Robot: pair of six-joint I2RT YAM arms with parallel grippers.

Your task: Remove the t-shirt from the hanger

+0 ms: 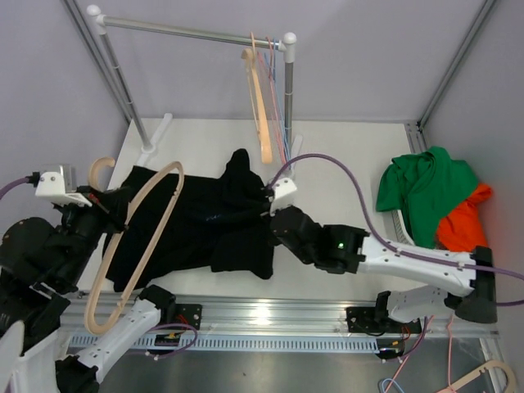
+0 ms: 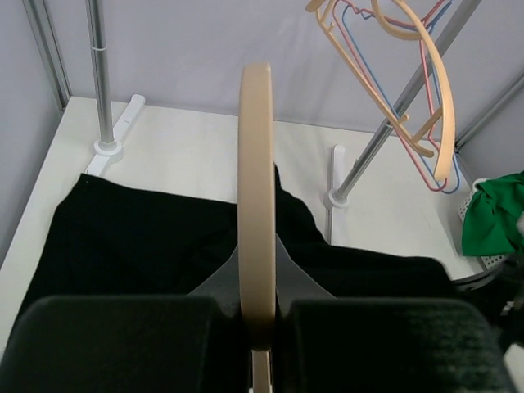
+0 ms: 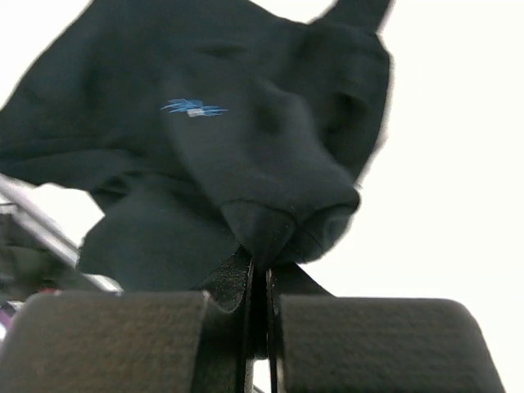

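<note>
Two hands are holding different things. At the left, the left hand [image 1: 100, 205] is clamping its pads together on the neck of a wooden hanger [image 2: 255, 188], just below the hook. The hanger's long axis is running from far right to near left, its far shoulder held above the left part of the black t-shirt [image 1: 213, 221] and its near end reaching past the desk's [image 1: 344, 164] near edge. The whole wooden frame is showing bare in the air above the cloth; no part is caught inside the neck opening.

The t-shirt is lying crumpled on the desk between the two hands, stretching rightward from the left hand. At its right edge the right hand [image 3: 258, 278] is pinching a fold of the black fabric, fingers closed tight on it.

So the shirt is lying to the right of the hanger grip and to the left of the cloth grip. Judging from that, the hanger and the shirt are already separate.

At the far side, a clothes rail [image 1: 188, 33] is carrying several spare hangers [image 1: 260, 106]. At the far right, a pale basket [image 1: 399, 223], only its rim showing, is holding a green garment [image 1: 426, 184] and an orange one [image 1: 463, 217], well apart from both hands.
</note>
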